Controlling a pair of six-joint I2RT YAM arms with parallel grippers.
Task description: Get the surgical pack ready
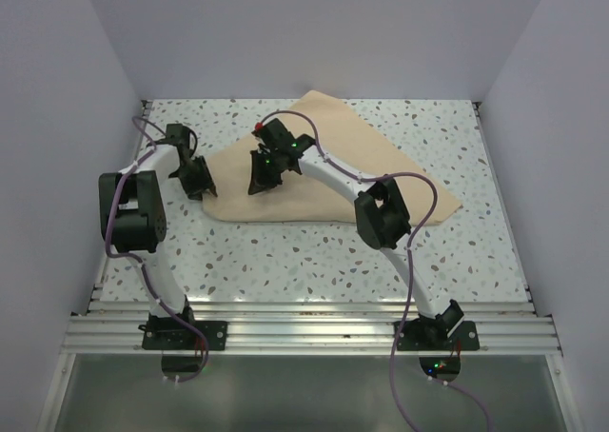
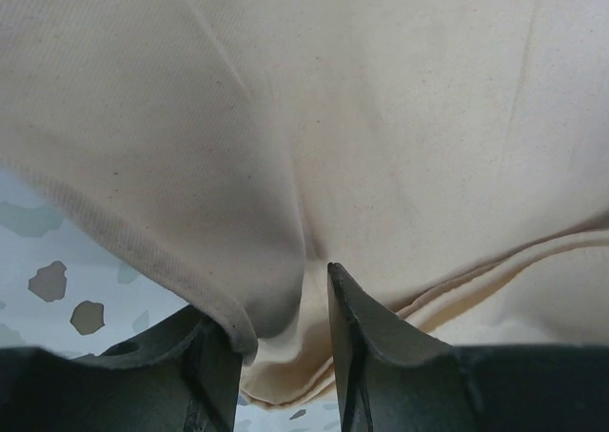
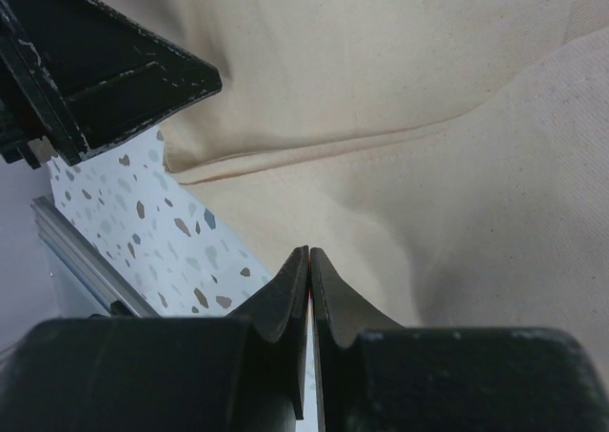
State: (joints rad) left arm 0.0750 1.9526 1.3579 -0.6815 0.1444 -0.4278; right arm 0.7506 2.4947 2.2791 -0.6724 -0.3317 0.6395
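The big beige cloth (image 1: 352,166) lies folded over on the speckled table, and it fills the left wrist view (image 2: 381,118) and the right wrist view (image 3: 428,118). My left gripper (image 1: 198,180) is at the cloth's left corner. Its jaws (image 2: 283,308) are open around a bunched fold of the hem, with creases running into the gap. My right gripper (image 1: 259,177) is over the cloth just right of the left one. Its fingers (image 3: 310,253) are pressed together with nothing between them. The steel tray, scissors, forceps, gauze and packet are not in view.
The speckled table (image 1: 285,251) is walled at the back and on both sides. A metal rail (image 1: 304,327) runs along the near edge by the arm bases. The left gripper's black body (image 3: 95,61) shows close by in the right wrist view.
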